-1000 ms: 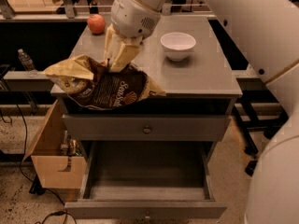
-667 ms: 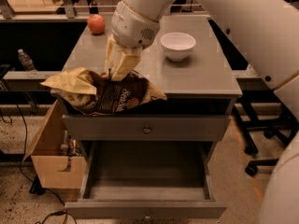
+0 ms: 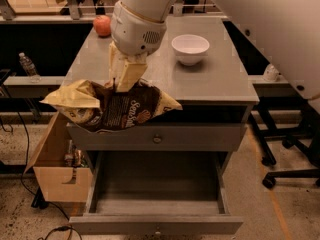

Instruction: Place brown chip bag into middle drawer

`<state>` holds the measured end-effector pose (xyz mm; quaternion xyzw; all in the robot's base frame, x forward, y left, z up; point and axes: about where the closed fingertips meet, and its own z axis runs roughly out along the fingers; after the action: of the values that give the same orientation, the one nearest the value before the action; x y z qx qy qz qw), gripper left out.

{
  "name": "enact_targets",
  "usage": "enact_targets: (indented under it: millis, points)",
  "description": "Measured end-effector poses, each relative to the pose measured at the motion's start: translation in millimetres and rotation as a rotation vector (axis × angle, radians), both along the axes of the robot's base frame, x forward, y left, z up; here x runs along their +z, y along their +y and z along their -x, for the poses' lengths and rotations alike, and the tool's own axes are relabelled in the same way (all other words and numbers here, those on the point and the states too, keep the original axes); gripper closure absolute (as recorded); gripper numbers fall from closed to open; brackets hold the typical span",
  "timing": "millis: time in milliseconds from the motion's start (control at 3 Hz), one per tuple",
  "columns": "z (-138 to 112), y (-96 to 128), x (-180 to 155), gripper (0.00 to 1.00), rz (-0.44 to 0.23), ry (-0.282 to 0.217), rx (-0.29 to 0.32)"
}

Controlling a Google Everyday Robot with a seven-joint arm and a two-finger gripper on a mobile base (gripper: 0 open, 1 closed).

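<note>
One pinch holds everything: my tool (image 3: 123,84) is clamped on the top edge of the brown chip bag (image 3: 125,110), hanging at the counter's (image 3: 210,81) front left edge above the open middle drawer (image 3: 155,223); I judge the crinkly bag could slip or snag the upper drawer front (image 3: 200,138).

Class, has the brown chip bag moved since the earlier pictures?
Yes: the brown chip bag, pinched at its top by the gripper, has shifted toward the cabinet's front edge, away from the white bowl.
</note>
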<state>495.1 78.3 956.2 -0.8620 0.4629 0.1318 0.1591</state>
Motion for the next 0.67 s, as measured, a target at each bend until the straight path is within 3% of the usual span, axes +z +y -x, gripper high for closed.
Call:
enact_targets:
  millis: [333, 667]
  points:
    - [13.8, -6.9, 22.0, 1.0, 0.011, -0.037, -0.037]
    - [23.4, -11.2, 22.4, 1.0, -0.013, -0.036, -0.064]
